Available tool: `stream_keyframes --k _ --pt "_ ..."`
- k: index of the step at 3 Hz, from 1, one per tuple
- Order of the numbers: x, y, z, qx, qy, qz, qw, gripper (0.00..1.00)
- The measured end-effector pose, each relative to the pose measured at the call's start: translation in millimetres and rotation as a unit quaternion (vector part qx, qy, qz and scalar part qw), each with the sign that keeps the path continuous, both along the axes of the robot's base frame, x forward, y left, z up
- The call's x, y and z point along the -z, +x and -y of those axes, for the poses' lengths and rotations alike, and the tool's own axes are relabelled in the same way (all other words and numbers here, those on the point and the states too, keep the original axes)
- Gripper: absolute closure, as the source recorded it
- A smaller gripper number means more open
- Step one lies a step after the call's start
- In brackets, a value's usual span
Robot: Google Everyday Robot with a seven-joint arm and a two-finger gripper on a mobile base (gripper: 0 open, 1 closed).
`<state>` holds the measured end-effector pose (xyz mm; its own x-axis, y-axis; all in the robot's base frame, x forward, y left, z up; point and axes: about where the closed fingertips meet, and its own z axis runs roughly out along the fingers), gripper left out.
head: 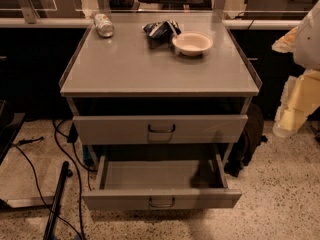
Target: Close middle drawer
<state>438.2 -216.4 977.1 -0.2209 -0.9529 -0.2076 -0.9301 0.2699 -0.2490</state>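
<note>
Grey middle drawer (200,199) open, one of two; jaws at right edge.

Room setting. Speckled floor (285,209) beneath the gripper (292,109), which hangs at the right edge; black cables (80,199) trail far to its left. Behind it, a pale ledge (265,24) tops dark panelling (30,69). A dark shape (250,144), possibly a bag, lies lower left of it.

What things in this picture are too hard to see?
All in the camera view:
Whatever sits below the middle drawer: hidden by that pulled-out drawer itself.
Middle drawer's back right corner: lost in shadow.
Inside of the drawer above: behind its front panel.
End effector, right of the cabinet: its arm is cut by the right edge.
Can label: too small.
</note>
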Motion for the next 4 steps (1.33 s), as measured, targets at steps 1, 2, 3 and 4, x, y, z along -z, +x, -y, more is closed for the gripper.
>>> stream_keyframes --k 1,2,3,4 --pt "0 0 0 0.000 0.000 0.000 1.0000 0.00" --pt "0 0 0 0.000 0.000 0.000 1.0000 0.19" --pt "10 -4 0 0.007 0.005 0.005 1.0000 0.42" --pt "41 -11 -7 0.016 0.030 0.012 0.9994 0.65"
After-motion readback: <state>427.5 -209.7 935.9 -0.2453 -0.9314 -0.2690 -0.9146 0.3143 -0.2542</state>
